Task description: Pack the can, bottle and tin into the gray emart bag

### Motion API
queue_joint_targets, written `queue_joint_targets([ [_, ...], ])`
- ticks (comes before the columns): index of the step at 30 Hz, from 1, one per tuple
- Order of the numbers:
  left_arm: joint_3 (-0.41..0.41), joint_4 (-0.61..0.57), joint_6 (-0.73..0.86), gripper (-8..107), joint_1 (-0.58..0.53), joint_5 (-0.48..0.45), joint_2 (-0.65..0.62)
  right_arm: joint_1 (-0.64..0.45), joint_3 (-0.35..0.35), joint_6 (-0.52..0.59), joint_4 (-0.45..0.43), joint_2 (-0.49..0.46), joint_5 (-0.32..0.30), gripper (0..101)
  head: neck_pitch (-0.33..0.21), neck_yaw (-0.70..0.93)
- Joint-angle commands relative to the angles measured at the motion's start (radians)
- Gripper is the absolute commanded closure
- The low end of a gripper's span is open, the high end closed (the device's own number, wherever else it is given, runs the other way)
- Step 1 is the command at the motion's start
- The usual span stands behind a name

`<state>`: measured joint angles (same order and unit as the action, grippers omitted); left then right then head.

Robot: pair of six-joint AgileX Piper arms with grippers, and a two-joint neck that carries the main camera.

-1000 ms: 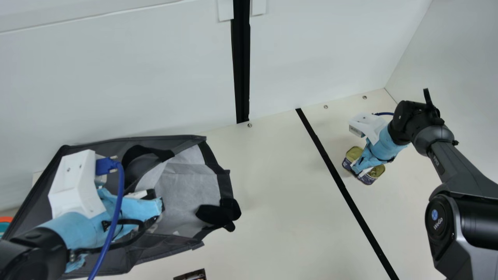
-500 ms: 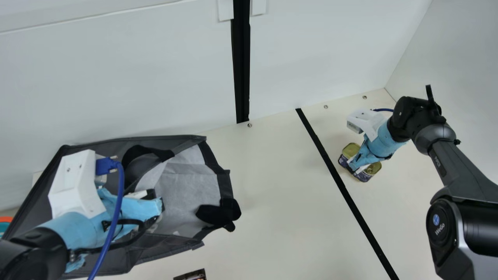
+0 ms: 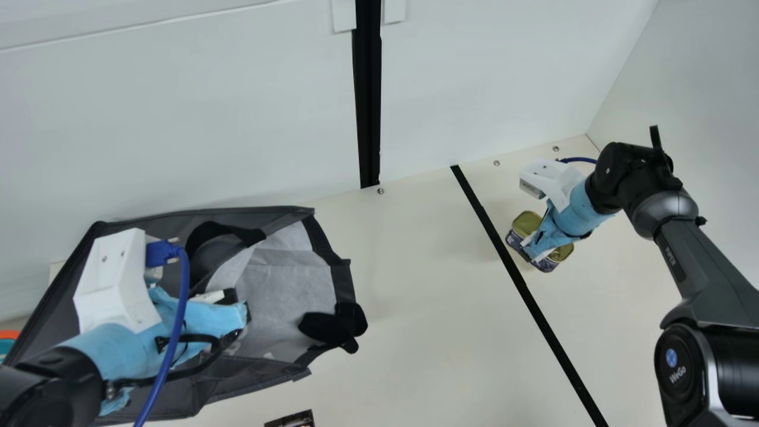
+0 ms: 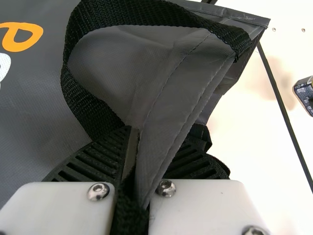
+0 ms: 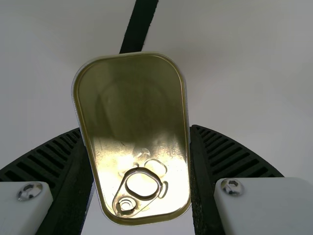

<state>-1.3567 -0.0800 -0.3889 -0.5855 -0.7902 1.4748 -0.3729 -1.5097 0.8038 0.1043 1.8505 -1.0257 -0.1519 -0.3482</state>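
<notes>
Okay, going left to right in the main view: there's an orange and teal thing (image 3: 8, 338) poking in at the far edge, can't tell what it is. Next is the gray emart bag (image 3: 290, 279) on the cream counter (image 3: 415, 284), its pale lining showing. The left end effector (image 3: 242, 315) is over it, and the left wrist view has it clamped on the bag's gray fabric edge, with a black strap (image 4: 73, 83) looping down to the fingers. A dark printed item (image 3: 290, 419) is cut off at the bottom. Then a black line (image 3: 525, 289) slants across the counter. Just right of that is the tin (image 3: 526, 224), outside the bag and well apart from it, gripped by the right end effector (image 3: 538, 244). Right wrist view has a finger against each long side, gold lid and pull tab facing the camera. Can't tell if it's touching the counter, tbh.
</notes>
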Motion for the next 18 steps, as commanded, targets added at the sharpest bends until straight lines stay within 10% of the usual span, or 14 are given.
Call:
queue_joint_targets([
  [1, 0.0, 0.0, 0.0, 89, 0.0, 0.0, 0.0, 0.005, 0.006, 0.002, 0.002, -0.01, 0.004, 101, -0.023, -0.001],
  [18, 0.0, 0.0, 0.0, 89, 0.0, 0.0, 0.0, 0.087, 0.066, 0.007, 0.003, -0.106, 0.007, 101, -0.023, -0.001],
])
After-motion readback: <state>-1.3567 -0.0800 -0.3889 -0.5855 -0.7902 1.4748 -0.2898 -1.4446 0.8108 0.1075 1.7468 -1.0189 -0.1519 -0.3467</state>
